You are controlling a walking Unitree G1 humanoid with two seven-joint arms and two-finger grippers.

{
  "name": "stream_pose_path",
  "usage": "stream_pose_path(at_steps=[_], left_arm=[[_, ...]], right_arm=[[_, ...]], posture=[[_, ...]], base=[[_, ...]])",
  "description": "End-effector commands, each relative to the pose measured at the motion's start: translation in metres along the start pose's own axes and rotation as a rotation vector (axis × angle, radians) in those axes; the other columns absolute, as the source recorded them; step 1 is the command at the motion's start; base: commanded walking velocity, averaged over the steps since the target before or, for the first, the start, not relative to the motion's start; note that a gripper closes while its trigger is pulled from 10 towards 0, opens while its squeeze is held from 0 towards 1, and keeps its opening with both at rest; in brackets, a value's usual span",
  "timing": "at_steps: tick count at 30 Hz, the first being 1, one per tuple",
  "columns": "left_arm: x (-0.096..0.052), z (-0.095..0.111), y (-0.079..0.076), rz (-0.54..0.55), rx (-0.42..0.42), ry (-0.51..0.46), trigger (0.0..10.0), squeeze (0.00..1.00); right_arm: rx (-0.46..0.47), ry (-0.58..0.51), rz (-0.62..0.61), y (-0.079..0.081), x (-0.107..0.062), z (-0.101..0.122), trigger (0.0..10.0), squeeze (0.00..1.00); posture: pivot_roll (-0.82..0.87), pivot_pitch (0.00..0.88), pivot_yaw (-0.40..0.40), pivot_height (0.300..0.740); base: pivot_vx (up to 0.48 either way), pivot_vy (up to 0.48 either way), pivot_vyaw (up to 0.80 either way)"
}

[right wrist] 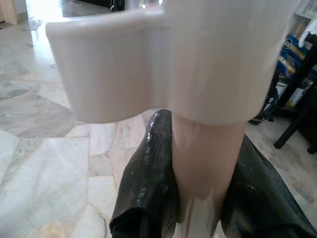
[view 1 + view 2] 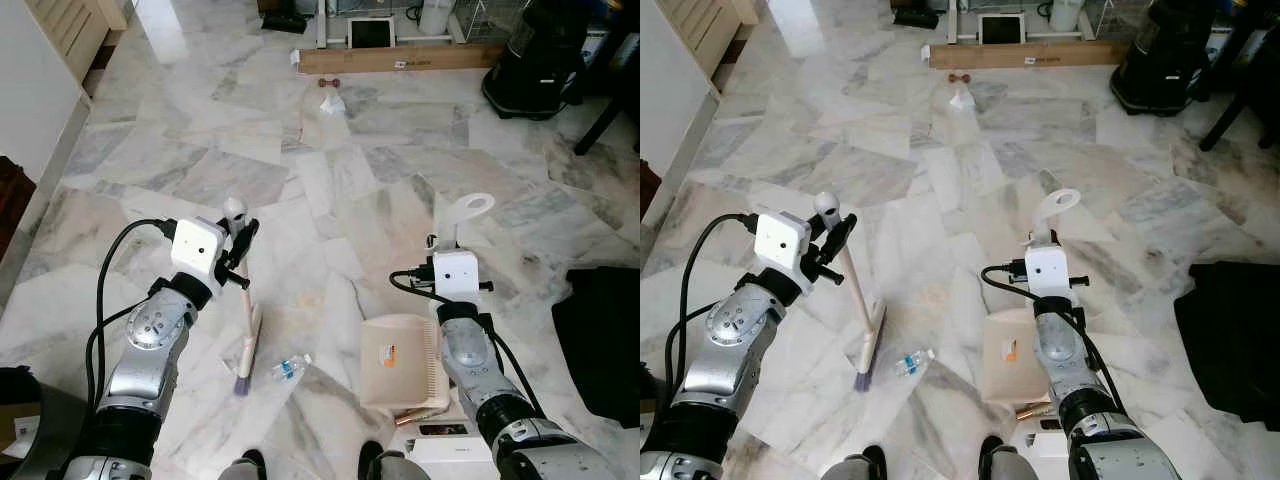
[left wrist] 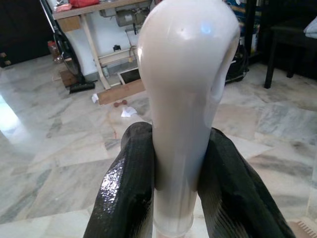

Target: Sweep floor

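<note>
My left gripper is shut on the white handle of a small broom; its purple bristles rest on the marble floor just left of a small plastic bottle. In the left wrist view both black fingers clamp the broom handle. My right gripper is shut on the upright white handle of a beige dustpan, which lies flat on the floor right of the bottle. In the right wrist view the fingers grip the dustpan handle.
A crumpled white paper and a small brown item lie far ahead near a long cardboard box. A black appliance stands at the back right, a black cloth on the right, a white box near my feet.
</note>
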State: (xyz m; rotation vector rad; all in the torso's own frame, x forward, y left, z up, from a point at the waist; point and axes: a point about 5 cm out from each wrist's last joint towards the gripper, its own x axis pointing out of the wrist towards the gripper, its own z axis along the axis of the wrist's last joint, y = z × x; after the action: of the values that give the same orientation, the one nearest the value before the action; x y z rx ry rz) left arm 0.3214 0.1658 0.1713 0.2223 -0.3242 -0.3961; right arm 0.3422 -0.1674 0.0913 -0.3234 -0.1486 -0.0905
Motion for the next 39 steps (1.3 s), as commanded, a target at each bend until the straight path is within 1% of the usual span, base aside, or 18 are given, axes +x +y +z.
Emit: stream_pose_path(at_steps=[1,7,10,12,14,16,17,18,19,20,22,25,26,29,31,35,39], left_arm=[[-0.001,0.005,0.000,-0.011,0.035,-0.009,10.0,0.00],[-0.001,0.004,-0.001,-0.014,0.033,-0.006,10.0,0.00],[0.000,0.002,0.004,0.037,-0.005,-0.009,10.0,0.00],[0.001,-0.001,0.010,0.100,-0.040,-0.016,10.0,0.00],[0.002,0.000,0.013,0.148,-0.064,-0.032,10.0,0.00],[0.003,0.003,0.015,0.192,-0.072,-0.057,10.0,0.00],[0.004,0.003,0.016,0.200,-0.071,-0.061,10.0,0.00],[0.002,0.005,0.017,0.222,-0.073,-0.074,10.0,0.00],[0.001,0.004,0.017,0.232,-0.078,-0.076,10.0,0.00],[0.002,0.002,0.018,0.241,-0.086,-0.073,10.0,0.00],[0.002,0.000,0.018,0.243,-0.084,-0.068,10.0,0.00],[0.001,-0.004,0.019,0.250,-0.085,-0.062,10.0,0.00],[0.002,-0.005,0.019,0.251,-0.086,-0.061,10.0,0.00],[0.004,-0.010,0.020,0.264,-0.087,-0.050,10.0,0.00],[0.003,-0.011,0.019,0.266,-0.090,-0.050,10.0,0.00],[0.002,-0.015,0.014,0.261,-0.106,-0.041,10.0,0.00],[0.003,-0.018,0.012,0.260,-0.114,-0.038,10.0,0.00]], right_arm=[[0.002,-0.020,0.004,0.004,0.001,0.004,10.0,0.00],[0.014,-0.019,0.008,0.006,0.001,0.005,10.0,0.00],[0.051,-0.033,0.012,0.007,0.004,0.009,10.0,0.00],[0.088,-0.044,-0.002,0.005,0.008,0.014,10.0,0.00],[0.120,-0.065,-0.021,0.002,0.012,0.019,10.0,0.00],[0.161,-0.099,-0.045,-0.004,0.017,0.028,10.0,0.00],[0.163,-0.106,-0.048,-0.005,0.018,0.030,10.0,0.00],[0.166,-0.137,-0.049,-0.006,0.019,0.034,10.0,0.00],[0.168,-0.150,-0.050,-0.006,0.019,0.036,10.0,0.00],[0.171,-0.155,-0.050,-0.007,0.019,0.037,10.0,0.00],[0.179,-0.163,-0.047,-0.007,0.020,0.038,10.0,0.00],[0.217,-0.177,-0.042,-0.007,0.018,0.039,10.0,0.00],[0.219,-0.176,-0.040,-0.007,0.018,0.039,10.0,0.00],[0.220,-0.163,-0.016,-0.004,0.014,0.036,10.0,0.00],[0.219,-0.163,-0.015,-0.003,0.013,0.035,10.0,0.00],[0.242,-0.146,-0.021,-0.003,0.013,0.033,10.0,0.00],[0.266,-0.155,-0.028,-0.002,0.016,0.038,10.0,0.00]], posture=[[0.12,0.267,0.017,0.740],[0.12,0.270,0.018,0.740],[0.11,0.266,0.019,0.740],[0.10,0.244,0.019,0.740],[0.10,0.225,0.017,0.740],[0.09,0.206,0.015,0.740],[0.09,0.192,0.015,0.740],[0.09,0.185,0.014,0.740],[0.09,0.160,0.012,0.740],[0.08,0.153,0.012,0.740],[0.08,0.128,0.009,0.740],[0.06,0.092,0.004,0.740],[0.06,0.092,0.004,0.740],[0.05,0.044,-0.007,0.740],[0.05,0.039,-0.008,0.740],[0.05,0.019,-0.011,0.740],[0.05,0.014,-0.010,0.740]], base=[[0.000,0.000,0.00],[0.000,0.000,0.00],[0.000,0.000,0.00],[0.000,0.000,0.00],[0.000,0.000,0.00],[0.000,0.000,0.00],[0.000,0.000,0.00],[0.000,0.000,0.00],[0.000,0.000,0.00],[0.000,0.000,0.00],[0.000,0.000,0.00],[0.000,0.000,0.00],[0.000,0.000,0.00],[0.000,0.000,0.00],[0.000,0.000,0.00],[0.000,0.000,0.00],[0.000,0.154,0.00]])
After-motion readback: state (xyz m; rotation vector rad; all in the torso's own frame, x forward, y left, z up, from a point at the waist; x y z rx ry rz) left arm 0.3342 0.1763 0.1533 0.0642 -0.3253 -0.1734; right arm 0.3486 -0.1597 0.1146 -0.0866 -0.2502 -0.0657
